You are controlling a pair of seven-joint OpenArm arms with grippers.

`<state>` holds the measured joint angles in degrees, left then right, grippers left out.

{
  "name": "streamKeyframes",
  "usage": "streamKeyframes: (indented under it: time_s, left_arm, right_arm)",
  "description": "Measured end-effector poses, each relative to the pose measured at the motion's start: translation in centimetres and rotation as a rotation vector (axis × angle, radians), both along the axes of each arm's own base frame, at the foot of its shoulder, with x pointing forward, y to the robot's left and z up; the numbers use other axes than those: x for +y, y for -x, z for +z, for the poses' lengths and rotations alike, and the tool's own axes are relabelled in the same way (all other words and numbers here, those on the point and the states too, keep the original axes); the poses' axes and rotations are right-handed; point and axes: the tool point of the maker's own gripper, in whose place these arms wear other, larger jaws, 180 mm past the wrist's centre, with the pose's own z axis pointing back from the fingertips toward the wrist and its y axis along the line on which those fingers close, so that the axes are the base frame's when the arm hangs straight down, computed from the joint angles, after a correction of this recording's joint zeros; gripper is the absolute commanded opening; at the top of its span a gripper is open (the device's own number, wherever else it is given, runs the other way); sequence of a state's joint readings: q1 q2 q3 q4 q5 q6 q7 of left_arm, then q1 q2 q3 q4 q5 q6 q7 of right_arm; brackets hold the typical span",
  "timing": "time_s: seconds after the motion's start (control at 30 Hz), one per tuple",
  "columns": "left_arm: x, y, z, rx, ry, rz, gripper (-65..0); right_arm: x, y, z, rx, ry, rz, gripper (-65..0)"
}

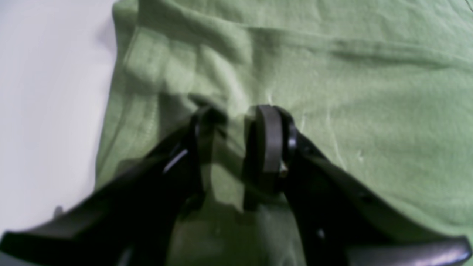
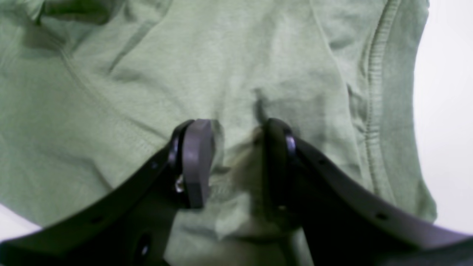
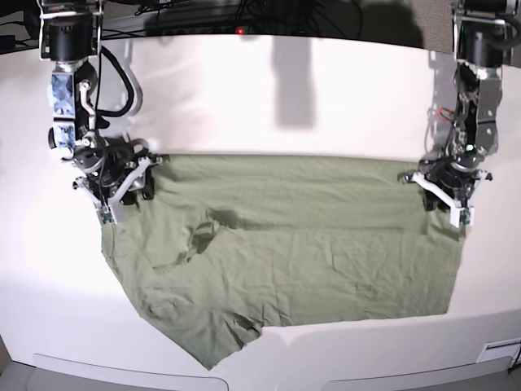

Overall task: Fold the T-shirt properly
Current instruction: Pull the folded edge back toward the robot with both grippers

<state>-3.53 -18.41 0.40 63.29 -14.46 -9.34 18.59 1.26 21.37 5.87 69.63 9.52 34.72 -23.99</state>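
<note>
Each pincer, left (image 1: pixel 236 122) and right (image 2: pixel 236 136), pinches a fold of the T-shirt (image 3: pixel 309 244), spread mid-frame on the white surface (image 3: pixel 269 106).

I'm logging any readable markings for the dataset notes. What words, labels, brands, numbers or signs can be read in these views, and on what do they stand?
None can be read.
Plain sage-green cotton T-shirt: no print or label shows in any view.
Small white tag at the white table's front right edge: too small to read.
Black grippers: no markings visible.
</note>
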Motion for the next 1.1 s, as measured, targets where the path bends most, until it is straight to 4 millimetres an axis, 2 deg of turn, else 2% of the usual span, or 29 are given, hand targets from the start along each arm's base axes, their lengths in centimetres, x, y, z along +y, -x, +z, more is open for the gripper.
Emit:
streamKeyframes:
  time_s: [0.33, 0.47, 0.67, 0.87, 1.0, 1.1]
  left_arm:
    - [-0.9, 4.0, 0.0, 0.003, -0.017, -0.041, -46.1]
    - [-0.5, 4.8, -0.2, -0.005, -0.015, -0.032, -46.1]
    - [0.8, 6.1, -0.3, -0.007, -0.003, -0.004, -46.1]
    - [1.8, 7.9, -0.6, -0.013, 0.002, 0.023, -46.1]
    - [2.0, 8.6, -0.6, -0.018, 0.002, 0.028, -46.1]
    - [1.9, 9.0, -0.5, -0.014, -0.003, 0.028, -46.1]
  right_arm:
    - [0.8, 4.5, -0.9, 0.025, 0.007, 0.028, -40.0]
    - [1.4, 6.3, -0.9, 0.029, 0.0, 0.043, -40.0]
    - [1.5, 7.7, -1.1, 0.036, -0.012, 0.041, -40.0]
    - [0.0, 8.9, -0.7, 0.032, -0.028, -0.006, -40.0]
    - [-2.3, 10.0, -0.3, 0.031, -0.045, -0.083, -40.0]
    - [-3.2, 10.6, -0.3, 0.031, -0.045, -0.116, -40.1]
